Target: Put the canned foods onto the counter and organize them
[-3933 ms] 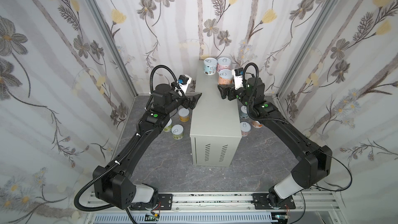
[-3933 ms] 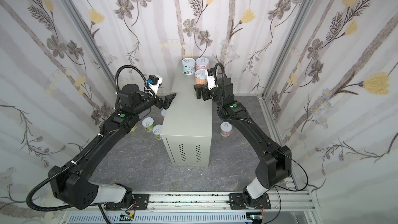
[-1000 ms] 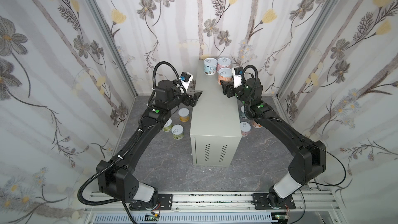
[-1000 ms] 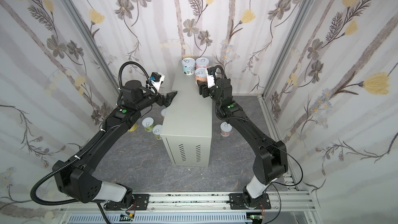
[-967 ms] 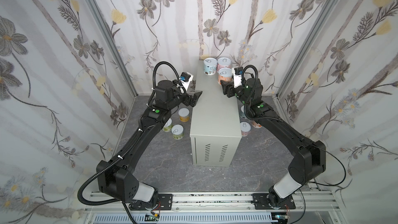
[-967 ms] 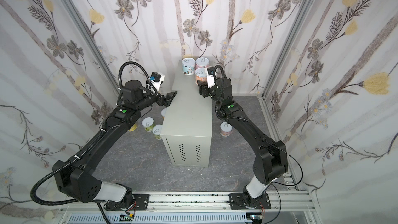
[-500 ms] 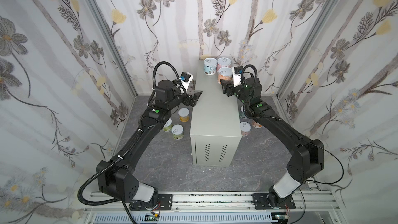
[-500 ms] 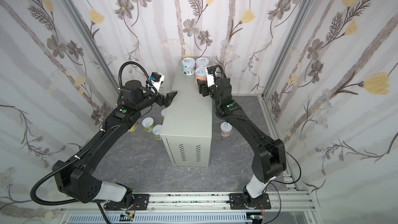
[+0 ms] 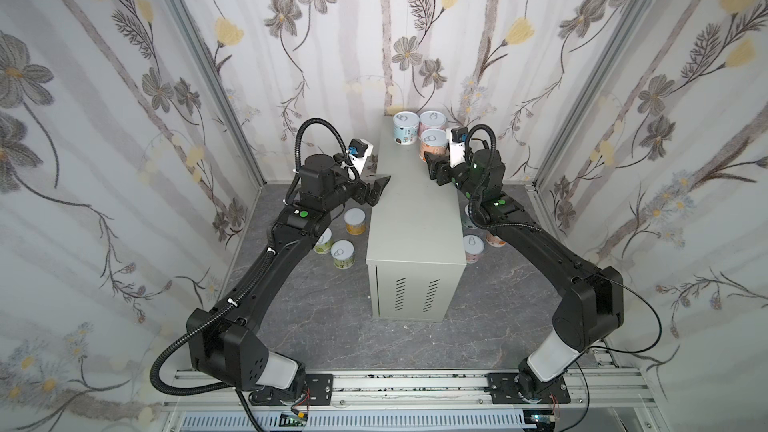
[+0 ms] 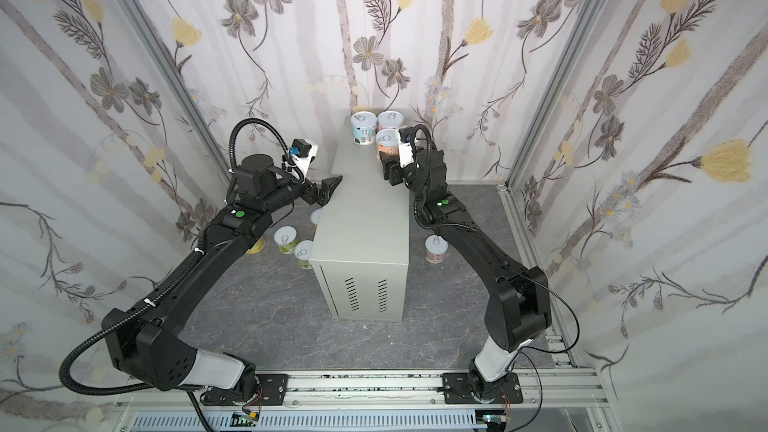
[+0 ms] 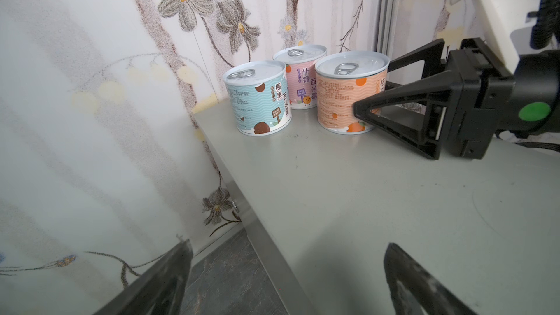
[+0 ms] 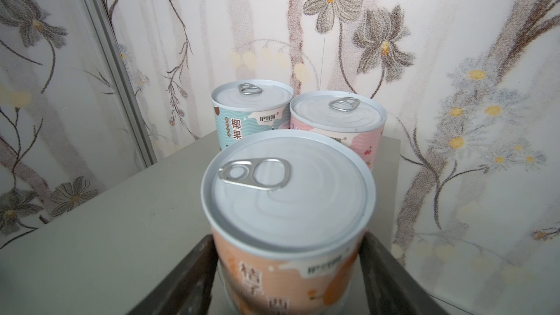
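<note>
The counter (image 9: 415, 209) (image 10: 365, 218) is a pale grey cabinet in the middle of both top views. At its far end stand three canned foods: a pale blue can (image 9: 405, 128) (image 11: 257, 98), a pink can (image 9: 432, 120) (image 12: 338, 122) and an orange can (image 9: 433, 144) (image 10: 386, 144) (image 12: 288, 195). My right gripper (image 9: 432, 160) (image 12: 288, 246) (image 11: 372, 92) is shut on the orange can, which rests upright on the counter, close in front of the pink can. My left gripper (image 9: 378, 189) (image 10: 328, 189) (image 11: 288, 246) is open and holds nothing, hovering over the counter's left edge.
More cans stand on the dark marbled floor (image 9: 316, 326): four left of the counter (image 9: 354, 220) (image 9: 324, 241) (image 9: 343, 254) and some to its right (image 9: 473, 248), partly hidden by the right arm. Flowered walls close in on three sides.
The right arm's elbow has drawn in slightly while its gripper has shut on the orange can. The left arm shifted a little earlier and has been still over the last second.
</note>
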